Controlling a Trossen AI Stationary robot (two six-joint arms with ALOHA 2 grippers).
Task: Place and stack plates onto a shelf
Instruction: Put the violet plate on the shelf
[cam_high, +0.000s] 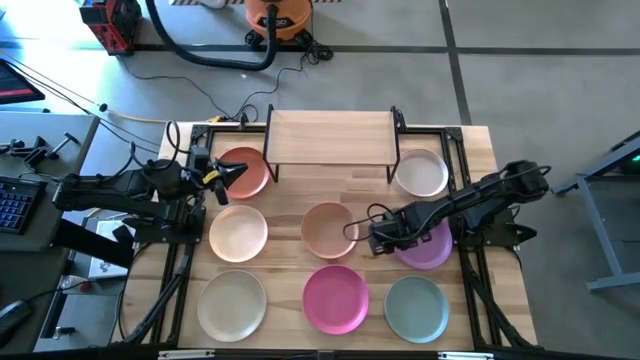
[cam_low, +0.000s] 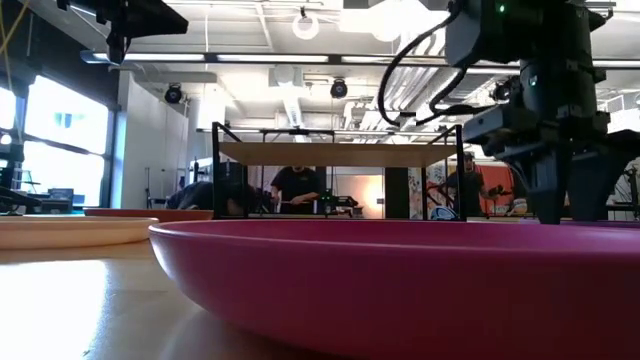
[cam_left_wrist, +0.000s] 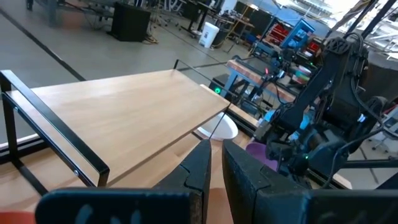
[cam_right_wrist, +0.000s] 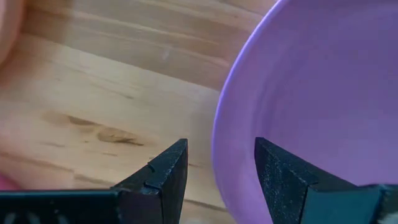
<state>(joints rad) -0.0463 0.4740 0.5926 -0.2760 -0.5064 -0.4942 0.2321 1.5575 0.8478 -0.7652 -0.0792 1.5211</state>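
So the shelf (cam_high: 331, 137) sits at the back edge of the table (cam_high: 290, 205), in the middle, with nothing on its board. All eight plates are down on the tabletop. The terracotta plate (cam_high: 246, 172) is tucked against the shelf's left legs and the white plate (cam_high: 421, 172) sits by its right legs. In the middle row there's the cream plate (cam_high: 238, 236) on the left, the tan-pink plate (cam_high: 329, 229) in the center and the purple plate (cam_high: 428, 245) on the right. Along the front edge: pale beige plate (cam_high: 232, 304), magenta plate (cam_high: 335, 297), pale teal plate (cam_high: 416, 307).

The right gripper (cam_right_wrist: 217, 165) is down low at the purple plate's left rim, its fingers spread apart with the rim running up between them, one finger (cam_right_wrist: 166, 167) over bare wood and the other over the dish. It looks like it's straddling the edge; I can't tell if it's actually pinching it.

The left gripper (cam_left_wrist: 215, 163) hangs up off the table over by the terracotta plate, pointing toward the shelf, fingers drawn nearly together with just a thin slit between them and nothing in them.

A few people are visible way back in the room behind the shelf.
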